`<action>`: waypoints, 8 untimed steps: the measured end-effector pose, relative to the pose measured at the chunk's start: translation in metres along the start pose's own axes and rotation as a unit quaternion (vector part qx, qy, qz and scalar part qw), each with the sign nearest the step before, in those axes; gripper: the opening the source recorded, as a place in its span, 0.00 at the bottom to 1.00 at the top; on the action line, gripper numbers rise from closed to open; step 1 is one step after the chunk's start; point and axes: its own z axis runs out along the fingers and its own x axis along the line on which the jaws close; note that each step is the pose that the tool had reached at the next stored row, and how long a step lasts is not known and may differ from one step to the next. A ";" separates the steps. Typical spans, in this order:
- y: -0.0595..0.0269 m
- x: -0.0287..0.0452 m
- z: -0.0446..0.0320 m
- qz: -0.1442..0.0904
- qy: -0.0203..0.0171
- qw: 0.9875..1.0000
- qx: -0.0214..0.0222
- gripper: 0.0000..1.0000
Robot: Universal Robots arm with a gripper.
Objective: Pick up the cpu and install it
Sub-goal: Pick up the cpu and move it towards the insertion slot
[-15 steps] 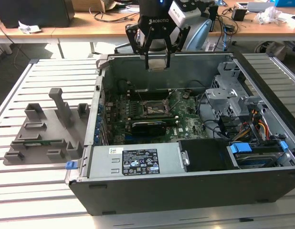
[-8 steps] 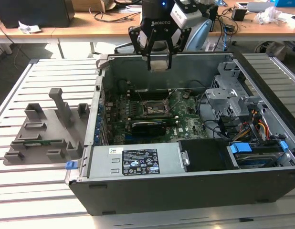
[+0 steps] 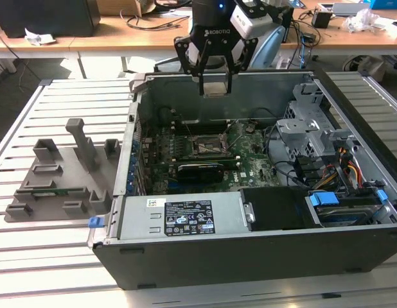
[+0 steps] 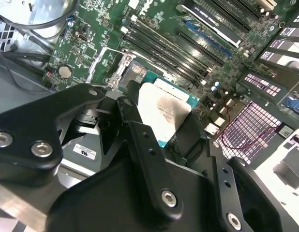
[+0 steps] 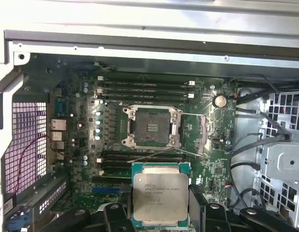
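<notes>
My gripper [image 3: 215, 85] is shut on the cpu [image 3: 214, 87], a thin square chip with a silver-grey top. It holds the chip by two opposite edges, about level with the top of the rear wall of the open computer case [image 3: 250, 256]. In both wrist views the cpu [image 5: 160, 195] [image 4: 164, 111] sits between the black fingers [image 5: 115, 215]. On the green motherboard below, the cpu socket [image 5: 151, 126] [image 3: 205, 146] lies open with its metal frame swung aside and its contacts bare. The chip hangs clear of the socket, offset to one side of it.
A grey plastic tray [image 3: 57, 179] lies on the slatted table at the exterior view's left. Inside the case are a power supply [image 3: 179, 218], a metal drive cage [image 3: 308, 135], loose cables [image 3: 349, 170] and memory slots [image 5: 144, 87] beside the socket.
</notes>
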 end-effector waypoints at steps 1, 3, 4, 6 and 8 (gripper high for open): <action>0.0003 -0.0003 0.0004 0.000 0.000 1.000 0.001 0.55; 0.0010 -0.0010 0.0016 0.000 0.000 1.000 0.005 0.55; 0.0013 -0.0013 0.0022 0.000 0.000 1.000 0.007 0.55; 0.0018 -0.0018 0.0031 0.000 0.000 1.000 0.009 0.55; 0.0020 -0.0022 0.0035 0.000 0.000 1.000 0.011 0.55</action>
